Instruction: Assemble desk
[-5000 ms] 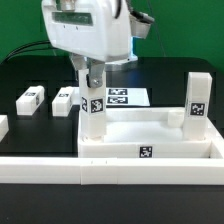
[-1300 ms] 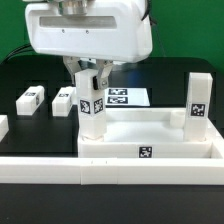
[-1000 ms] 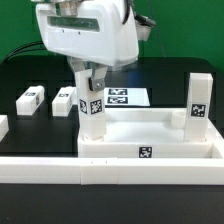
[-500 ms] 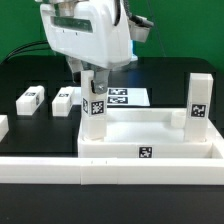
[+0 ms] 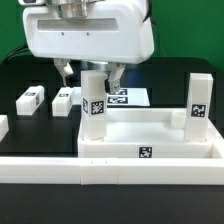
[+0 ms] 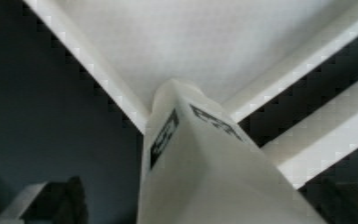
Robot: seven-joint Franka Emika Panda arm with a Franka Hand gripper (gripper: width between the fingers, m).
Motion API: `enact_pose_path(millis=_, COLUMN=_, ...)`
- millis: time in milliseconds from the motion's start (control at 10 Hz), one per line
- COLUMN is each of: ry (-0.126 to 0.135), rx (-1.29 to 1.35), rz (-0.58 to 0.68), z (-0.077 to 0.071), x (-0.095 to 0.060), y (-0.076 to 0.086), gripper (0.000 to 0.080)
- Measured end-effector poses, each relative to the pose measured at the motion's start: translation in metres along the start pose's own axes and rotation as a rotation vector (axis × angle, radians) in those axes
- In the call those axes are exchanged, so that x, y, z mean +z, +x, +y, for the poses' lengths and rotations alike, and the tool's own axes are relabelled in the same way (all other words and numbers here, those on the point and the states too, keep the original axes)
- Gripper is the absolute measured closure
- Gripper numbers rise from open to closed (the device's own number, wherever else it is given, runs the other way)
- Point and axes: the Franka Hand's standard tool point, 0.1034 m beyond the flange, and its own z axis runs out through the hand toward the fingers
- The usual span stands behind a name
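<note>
The desk's tabletop lies upside down, rim up, on the table. One square leg stands upright in its corner at the exterior view's left, and a second leg stands at the right. My gripper hangs over the left leg, open. Its fingers stand on either side of the leg's top with gaps showing. In the wrist view the leg rises between the dark fingers of the gripper over the white tabletop.
Two loose legs lie on the black table at the exterior view's left, and another white part shows at the edge. The marker board lies behind the tabletop. A long white border bar runs along the front.
The jaws have spread apart and let go of the left leg, which stays upright in its corner. The hand has turned slightly above it.
</note>
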Motion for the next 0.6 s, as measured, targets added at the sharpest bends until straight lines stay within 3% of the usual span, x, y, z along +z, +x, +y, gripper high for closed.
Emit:
enact_pose_path(millis=200, ry=-0.016, rx=-0.185, rz=0.005, z=-0.0016, x=-0.0013, y=0.001, gripper=0.0151)
enact_pose_path(millis=400, ry=-0.048, rx=-0.41, rz=0.007, z=-0.0037, x=-0.0016, y=0.0006, gripper=0.0151)
enact_pose_path(millis=600, ry=-0.055, rx=-0.555, rz=0.004, z=-0.0032, x=-0.0012, y=0.0006, gripper=0.0151)
